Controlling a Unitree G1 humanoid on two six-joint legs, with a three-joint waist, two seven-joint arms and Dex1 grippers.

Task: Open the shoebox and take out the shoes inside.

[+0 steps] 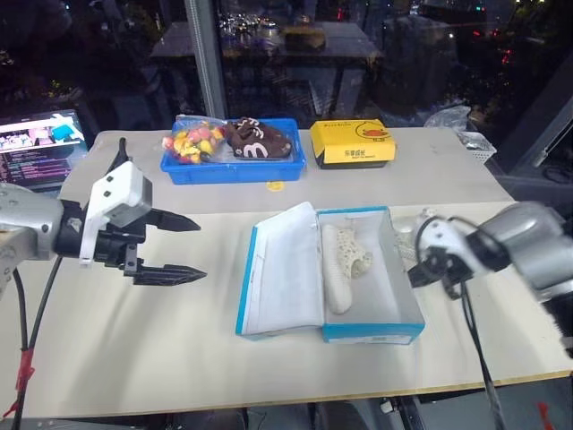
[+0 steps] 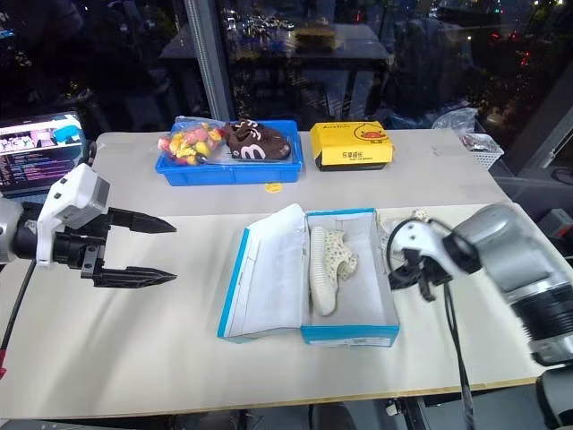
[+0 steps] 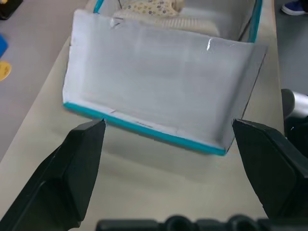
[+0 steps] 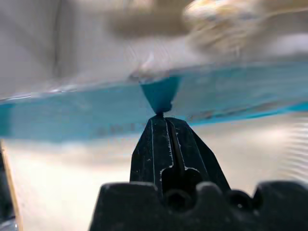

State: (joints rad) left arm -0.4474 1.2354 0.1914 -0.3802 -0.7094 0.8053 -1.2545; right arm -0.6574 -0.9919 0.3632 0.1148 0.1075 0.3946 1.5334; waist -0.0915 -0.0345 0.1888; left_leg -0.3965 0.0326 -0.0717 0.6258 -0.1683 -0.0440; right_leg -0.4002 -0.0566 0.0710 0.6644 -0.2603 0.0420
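We see the shoebox [image 1: 376, 313] lying open at the centre of the table [image 1: 134, 340], its lid [image 1: 282, 269] folded out to the left and one shoe [image 1: 340, 264] inside. Our left gripper [image 1: 183, 248], at the left of the frame, spreads its fingers wide on nothing, well apart from the lid. Our right gripper [image 4: 161, 115], pressed shut and empty, has its tips at the box's blue right wall; another shoe [image 2: 394, 235] lies on the table just beyond it.

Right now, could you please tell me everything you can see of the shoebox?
The shoebox is bright blue cardboard, white inside, lying open on the table. Its hinged lid is folded back toward the robot's left, white lining up. One cream perforated shoe lies inside, against the lid side. The shut right gripper is at the blue outer wall on the robot's right; contact is unclear. The open left gripper is apart from it.
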